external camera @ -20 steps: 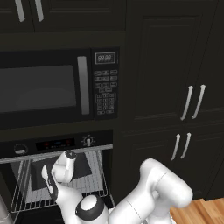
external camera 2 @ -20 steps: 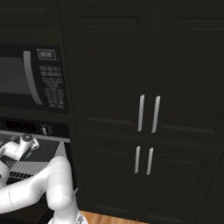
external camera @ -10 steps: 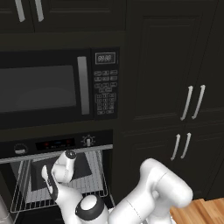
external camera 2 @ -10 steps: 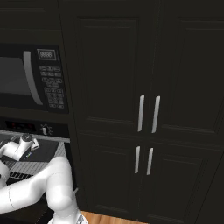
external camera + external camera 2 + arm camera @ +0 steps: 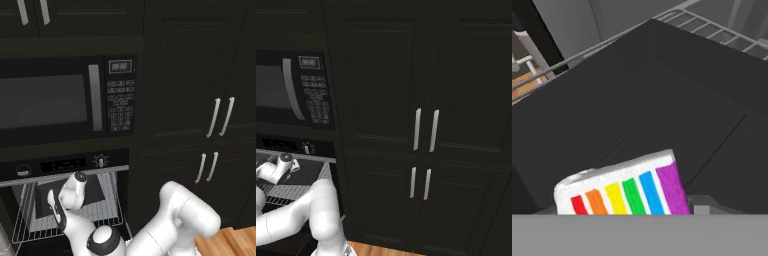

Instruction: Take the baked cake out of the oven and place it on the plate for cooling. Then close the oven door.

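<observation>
The oven (image 5: 65, 165) stands open, and my arm reaches in over its silver wire rack (image 5: 30, 227). A dark flat tray (image 5: 637, 100) lies on that rack. On the tray sits the baked cake (image 5: 622, 187), a small white wedge with rainbow layers. My gripper (image 5: 622, 209) is shut on the cake, whose right edge touches the dark right fingertip (image 5: 704, 204). From the base views the hand (image 5: 79, 181) (image 5: 287, 163) shows inside the oven mouth. The oven door is hidden below my arm. The plate is out of view.
A black microwave (image 5: 55, 100) with a keypad sits right above the oven. Tall dark cabinets with silver handles (image 5: 222, 117) fill the right side. A strip of wooden floor (image 5: 225, 242) lies at the lower right. The oven's grey side wall (image 5: 572, 25) stands close behind the tray.
</observation>
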Robot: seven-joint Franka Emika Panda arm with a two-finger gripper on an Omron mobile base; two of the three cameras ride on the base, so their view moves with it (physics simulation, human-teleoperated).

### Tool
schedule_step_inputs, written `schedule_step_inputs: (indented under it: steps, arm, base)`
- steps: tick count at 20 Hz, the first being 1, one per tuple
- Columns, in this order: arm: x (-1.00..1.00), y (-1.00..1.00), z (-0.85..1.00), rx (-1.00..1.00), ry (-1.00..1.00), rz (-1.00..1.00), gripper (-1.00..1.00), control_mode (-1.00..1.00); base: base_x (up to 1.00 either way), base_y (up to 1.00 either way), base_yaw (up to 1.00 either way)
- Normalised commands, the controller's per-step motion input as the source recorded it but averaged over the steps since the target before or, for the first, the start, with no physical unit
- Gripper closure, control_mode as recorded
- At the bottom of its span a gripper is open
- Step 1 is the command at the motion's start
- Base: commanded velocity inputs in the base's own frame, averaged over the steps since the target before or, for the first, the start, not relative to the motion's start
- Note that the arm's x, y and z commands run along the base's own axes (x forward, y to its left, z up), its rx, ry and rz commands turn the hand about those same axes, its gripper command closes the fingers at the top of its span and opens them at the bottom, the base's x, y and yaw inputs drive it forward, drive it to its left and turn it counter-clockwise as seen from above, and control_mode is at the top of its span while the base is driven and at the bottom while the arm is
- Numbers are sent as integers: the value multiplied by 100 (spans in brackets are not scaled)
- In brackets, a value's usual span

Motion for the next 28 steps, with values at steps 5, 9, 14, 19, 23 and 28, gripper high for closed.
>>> schedule_step_inputs:
  steps: [5,9,14,19,23,28]
  arm:
    - [-35,0,8,0,0,-2,100,-100]
    - [-24,0,17,0,0,-7,100,-100]
    - [-29,0,31,0,0,-14,100,-100]
    - [-29,0,39,0,-3,-14,100,-100]
    - [-32,0,35,-3,0,-12,100,-100]
    - [-29,-6,36,-1,4,-12,100,-100]
  base:
    - [0,0,0]
    - [0,0,0]
    - [0,0,0]
    - [0,0,0]
    - [0,0,0]
    - [0,0,0]
